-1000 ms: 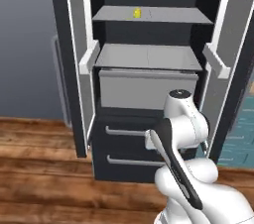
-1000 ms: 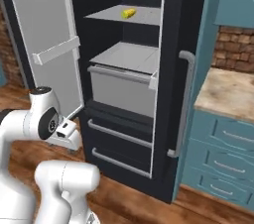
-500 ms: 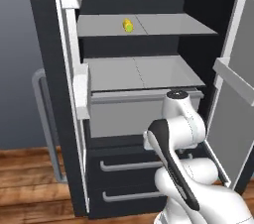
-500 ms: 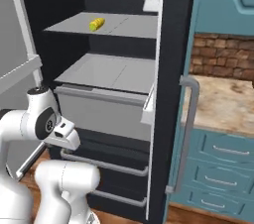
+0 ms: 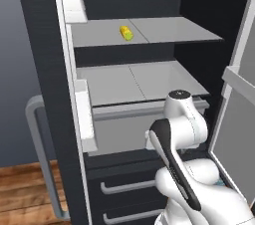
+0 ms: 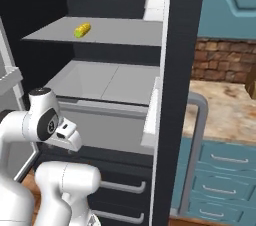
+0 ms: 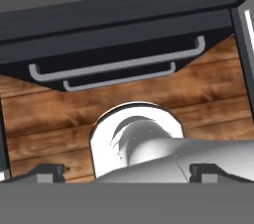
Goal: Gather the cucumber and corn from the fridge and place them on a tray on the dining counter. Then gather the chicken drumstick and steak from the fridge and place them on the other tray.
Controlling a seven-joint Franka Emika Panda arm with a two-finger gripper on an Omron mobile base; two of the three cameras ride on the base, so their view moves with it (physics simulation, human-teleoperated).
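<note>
The tall, very dark navy-black fridge (image 5: 45, 94) stands with both doors swung open, its pale grey shelves exposed. On the upper grey shelf (image 5: 164, 30) lies the short bright yellow corn cob (image 5: 126, 33), alone and toward the left half of that shelf; from the right base camera the same cob (image 6: 82, 30) sits left of the shelf's centre. Below that shelf is a wider grey shelf (image 5: 144, 82) over a pale drawer front, and beneath that two dark drawers with horizontal silver bar handles (image 7: 116, 64). The two-finger gripper (image 7: 126, 172) hangs low in front of those drawers, pointing down at the brown wooden plank floor (image 7: 44, 109), its dark fingertips (image 7: 47, 172) spread wide apart with nothing between them. The corn lies well above the hand, far from it, two levels up inside the fridge.
</note>
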